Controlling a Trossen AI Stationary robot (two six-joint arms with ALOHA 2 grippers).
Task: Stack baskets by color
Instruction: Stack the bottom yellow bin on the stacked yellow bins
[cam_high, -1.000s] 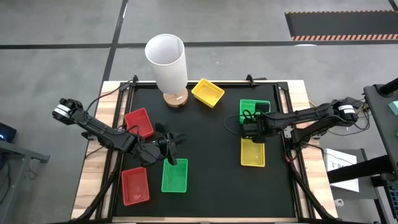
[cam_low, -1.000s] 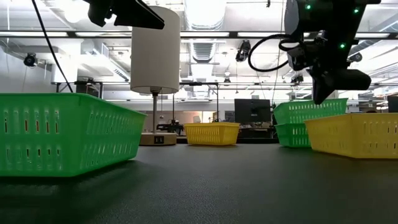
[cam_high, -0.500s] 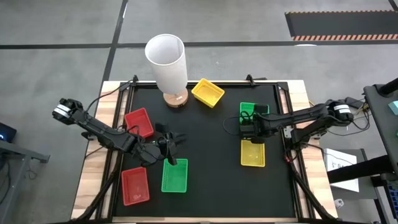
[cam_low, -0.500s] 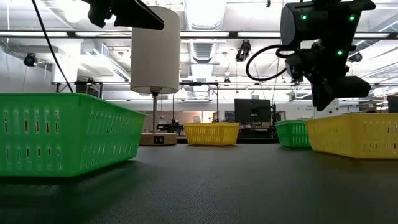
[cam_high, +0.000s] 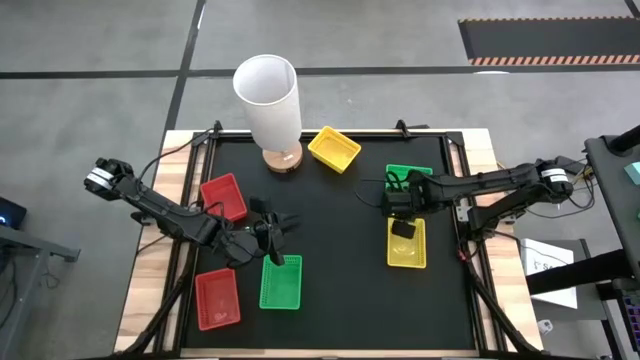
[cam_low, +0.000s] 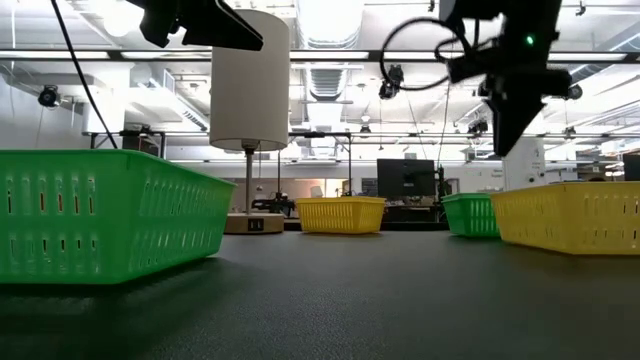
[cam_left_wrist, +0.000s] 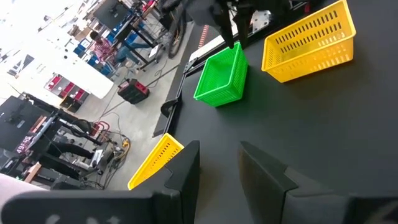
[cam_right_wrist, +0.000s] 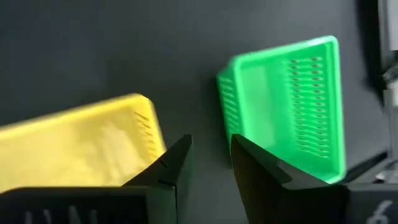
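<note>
I see the bench with the white cylinder at the back. Green baskets: one at front-left, a stack partly hidden under my right arm. Yellow baskets and, red ones and. Right gripper hovers over the yellow one, jaws slightly apart, empty. Left gripper part-open, empty.

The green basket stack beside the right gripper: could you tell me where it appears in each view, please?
High view: green basket stack, right of centre, past the yellow basket.
Low view: small, at right, behind that yellow basket.
Left wrist view: upper middle, beside it.
Right wrist view: right half, yellow one opposite.
Shared landmark: the yellow basket.
</note>
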